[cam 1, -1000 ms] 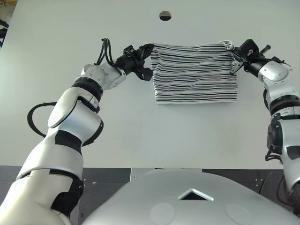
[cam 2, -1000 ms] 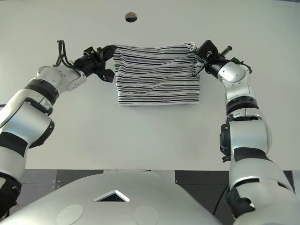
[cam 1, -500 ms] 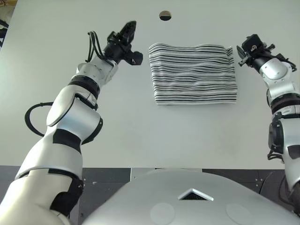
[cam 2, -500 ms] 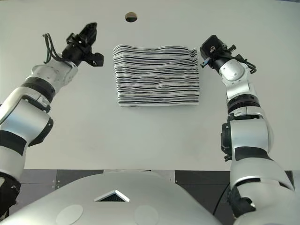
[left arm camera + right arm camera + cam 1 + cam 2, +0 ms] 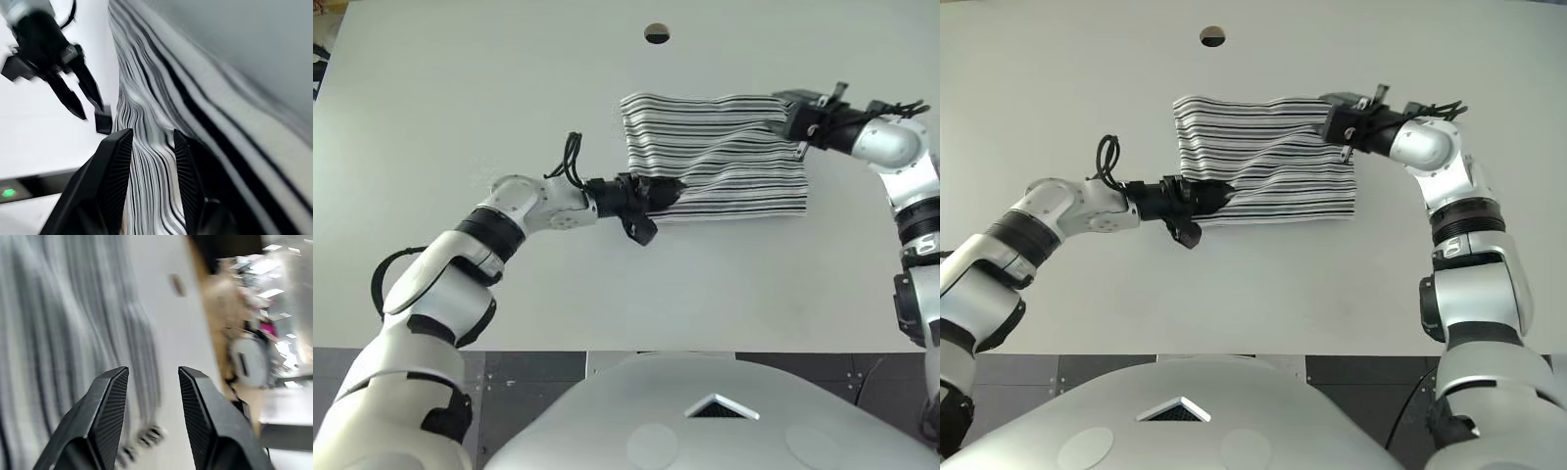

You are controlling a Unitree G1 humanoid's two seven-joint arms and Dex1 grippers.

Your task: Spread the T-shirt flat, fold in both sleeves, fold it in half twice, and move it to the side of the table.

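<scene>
1. The white tabletop (image 5: 460, 98) carries the work, and a small round hole (image 5: 657, 34) sits near its far edge.
2. The striped T-shirt (image 5: 724, 147) lies on the far half of the tabletop, right of the middle. It is a compact rectangle with no sleeve sticking out, and diagonal wrinkles run across it.
3. The left gripper (image 5: 666, 191) reaches in low at the shirt's near left corner. In the left wrist view its fingers (image 5: 115, 171) stand apart with striped cloth in the gap between them, so they are not clamped.
4. The right gripper (image 5: 785, 108) is moving over the far right corner of the shirt. Its fingers (image 5: 105, 411) are likewise spread, with the cloth's edge beneath them.
5. Progress, as I judge it: spreading and both sleeve folds look finished, and the doubled outline suggests at least one half fold is in. I cannot tell from the layers whether the second is. What clearly remains is carrying the bundle to the side of the tabletop, since it sits toward the back, not at an edge.
</scene>
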